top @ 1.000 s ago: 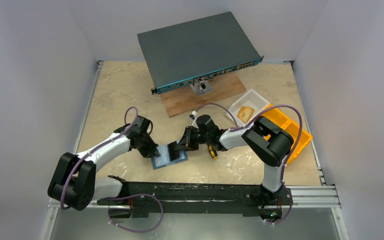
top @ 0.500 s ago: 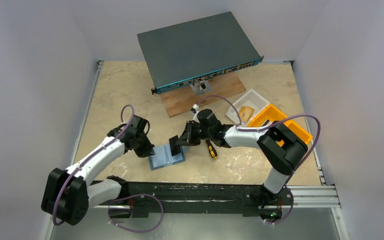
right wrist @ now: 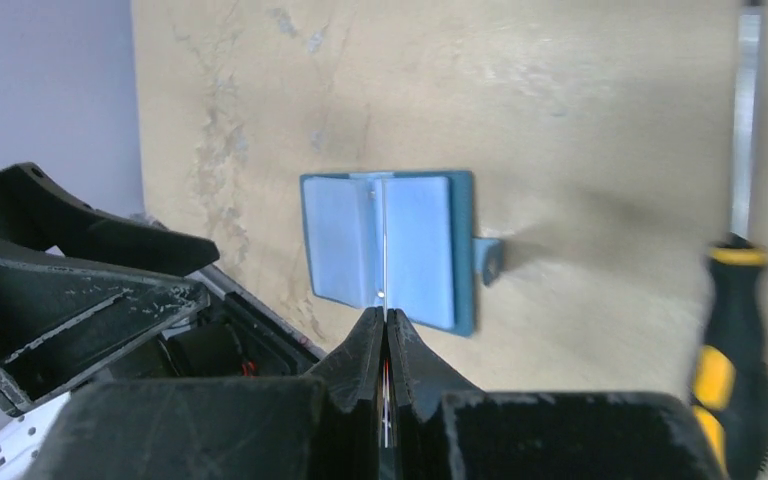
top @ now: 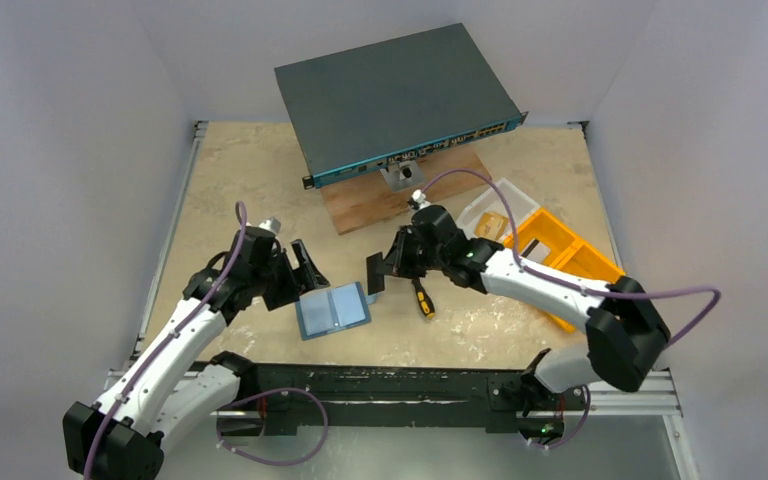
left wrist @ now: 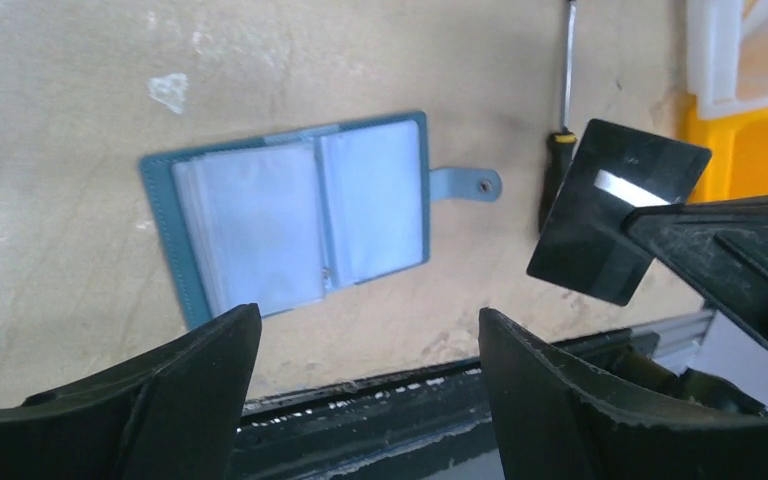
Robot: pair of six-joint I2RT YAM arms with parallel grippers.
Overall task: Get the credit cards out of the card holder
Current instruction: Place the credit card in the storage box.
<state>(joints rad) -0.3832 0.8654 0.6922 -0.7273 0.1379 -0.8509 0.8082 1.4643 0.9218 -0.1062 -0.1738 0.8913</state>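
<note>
The top camera looks down from above and behind over the whole beige mottled tabletop [top: 230,180], both wrist cameras look down from close, and all three share the open teal-blue folding card holder [top: 332,311] near mid-frame.

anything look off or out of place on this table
Large dark grey network switch box sits skewed at the back, partly over a brown wooden board. A black-and-yellow screwdriver lies loose beside the open teal card holder.
</note>
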